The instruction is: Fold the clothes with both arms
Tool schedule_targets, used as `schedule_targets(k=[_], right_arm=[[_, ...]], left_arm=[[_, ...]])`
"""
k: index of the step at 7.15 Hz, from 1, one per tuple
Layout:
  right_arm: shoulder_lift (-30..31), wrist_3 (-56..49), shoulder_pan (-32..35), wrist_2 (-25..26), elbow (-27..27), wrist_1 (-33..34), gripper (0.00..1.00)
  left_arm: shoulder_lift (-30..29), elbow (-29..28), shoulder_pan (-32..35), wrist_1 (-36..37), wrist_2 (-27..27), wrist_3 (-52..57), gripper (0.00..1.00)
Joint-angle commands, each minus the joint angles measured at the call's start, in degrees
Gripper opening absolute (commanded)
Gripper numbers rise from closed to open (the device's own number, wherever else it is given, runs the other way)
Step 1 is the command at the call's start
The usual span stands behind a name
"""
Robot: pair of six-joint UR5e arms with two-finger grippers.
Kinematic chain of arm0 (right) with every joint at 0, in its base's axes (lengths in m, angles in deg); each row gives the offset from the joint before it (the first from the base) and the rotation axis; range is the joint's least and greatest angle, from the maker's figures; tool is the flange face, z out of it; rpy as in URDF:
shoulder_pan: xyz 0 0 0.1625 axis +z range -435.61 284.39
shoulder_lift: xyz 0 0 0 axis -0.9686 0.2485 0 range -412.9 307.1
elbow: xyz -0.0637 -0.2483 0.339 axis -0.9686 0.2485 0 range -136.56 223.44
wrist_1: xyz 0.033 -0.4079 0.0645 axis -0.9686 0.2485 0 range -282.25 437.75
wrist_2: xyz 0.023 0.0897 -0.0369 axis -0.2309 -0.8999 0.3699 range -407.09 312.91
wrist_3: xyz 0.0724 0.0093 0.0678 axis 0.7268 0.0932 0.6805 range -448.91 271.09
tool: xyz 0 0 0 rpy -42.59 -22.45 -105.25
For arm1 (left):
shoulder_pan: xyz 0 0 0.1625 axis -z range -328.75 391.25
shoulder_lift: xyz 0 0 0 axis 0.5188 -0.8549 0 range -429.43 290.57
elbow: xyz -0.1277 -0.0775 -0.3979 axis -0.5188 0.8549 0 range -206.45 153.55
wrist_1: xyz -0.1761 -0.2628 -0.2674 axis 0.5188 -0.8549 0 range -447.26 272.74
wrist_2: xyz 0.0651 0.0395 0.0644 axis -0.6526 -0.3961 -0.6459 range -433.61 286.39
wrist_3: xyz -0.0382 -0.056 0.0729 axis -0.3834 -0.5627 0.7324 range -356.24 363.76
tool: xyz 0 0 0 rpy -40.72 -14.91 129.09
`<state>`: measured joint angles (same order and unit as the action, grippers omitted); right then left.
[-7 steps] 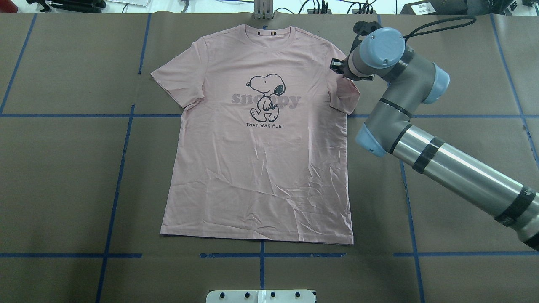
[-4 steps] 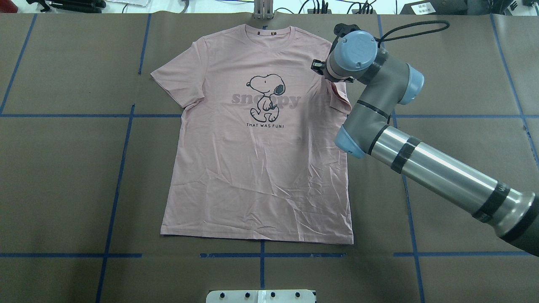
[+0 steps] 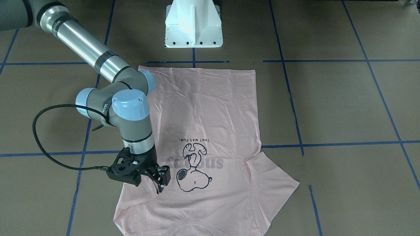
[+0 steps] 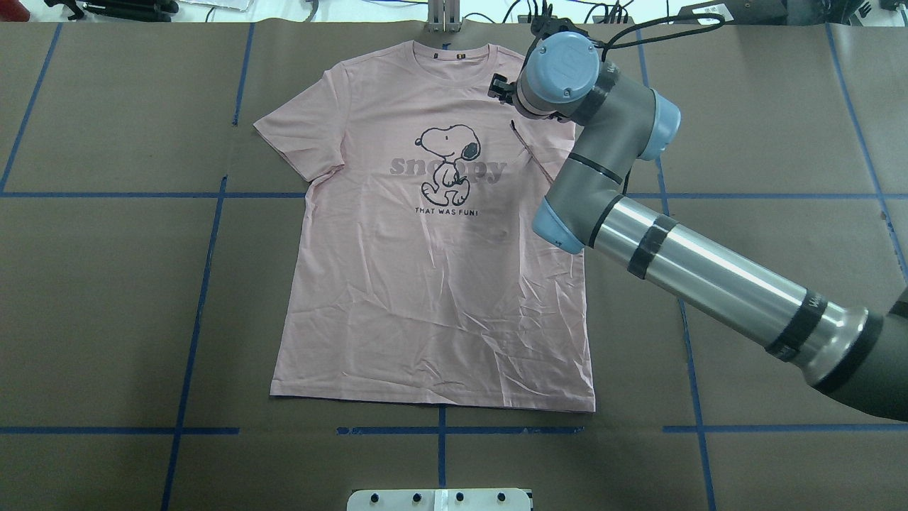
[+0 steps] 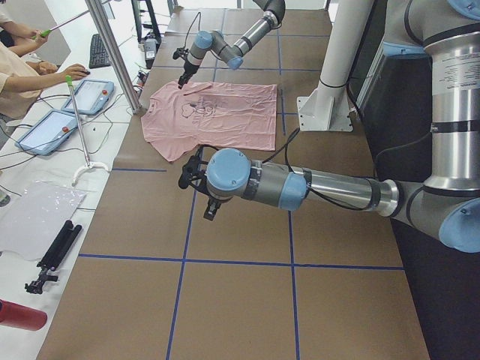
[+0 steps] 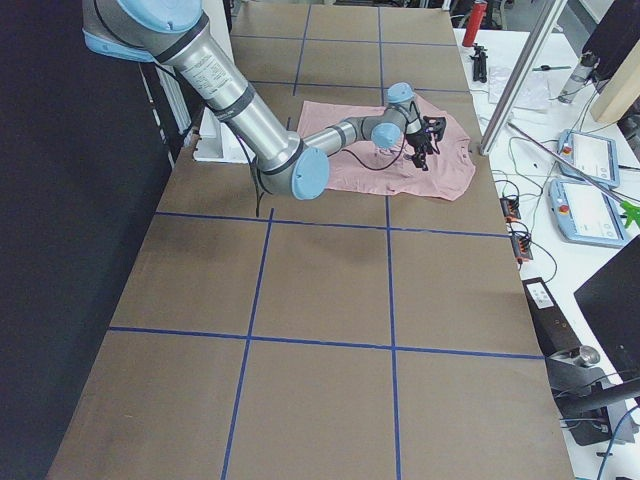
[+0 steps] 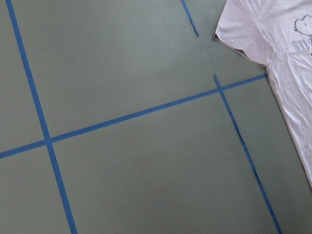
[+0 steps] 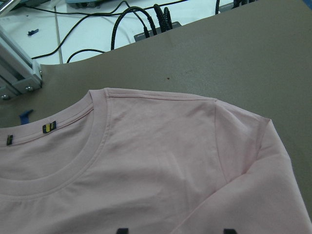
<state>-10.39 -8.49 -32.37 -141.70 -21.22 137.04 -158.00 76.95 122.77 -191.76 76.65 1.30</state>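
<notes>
exterior front-facing: right end effector (image 3: 160,187) releasing t-shirt (image 3: 210,118) sleeve, folded over its chest.

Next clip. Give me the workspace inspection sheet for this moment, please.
Surface: brown paper table with blue tape grid.
Job's things: pink T-shirt face up; one sleeve turned in over the chest, the other sleeve spread flat.
Clutter: nothing seen.
Hands: right hand at the turned-in sleeve, grip unclear; left hand over bare table, state unclear.
Cables: black loop off the right wrist.
Surroundings: white pedestal; side bench with tablets; a person.
</notes>
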Motion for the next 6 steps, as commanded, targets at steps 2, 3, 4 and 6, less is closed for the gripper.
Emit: schedule_targets(k=[2, 3, 4, 6], right_arm=[[13.69, -0.87, -0.26, -9.25, -21.22, 0.04, 1.0], [18.53, -1.58, 1.65, -13.28, -29.82, 0.56, 1.0], [27.54, -1.67, 1.59, -12.89, -37.65, 0.22, 1.0], [27.9, -1.58, 1.32, -13.75, -38.26, 0.48, 1.0]], left_arm=[[-15.98, -14.85, -21.04, -19.04, -18.72, -27.54, 1.0], [-23.67, -19.33, -26.34, -19.24, -20.61, -40.48, 1.0], [-29.23, -23.99, -30.83, -20.64, -23.84, -46.61, 1.0], [-38.46, -42.9, -32.72, -33.15, -28.53, -46.76, 0.96]])
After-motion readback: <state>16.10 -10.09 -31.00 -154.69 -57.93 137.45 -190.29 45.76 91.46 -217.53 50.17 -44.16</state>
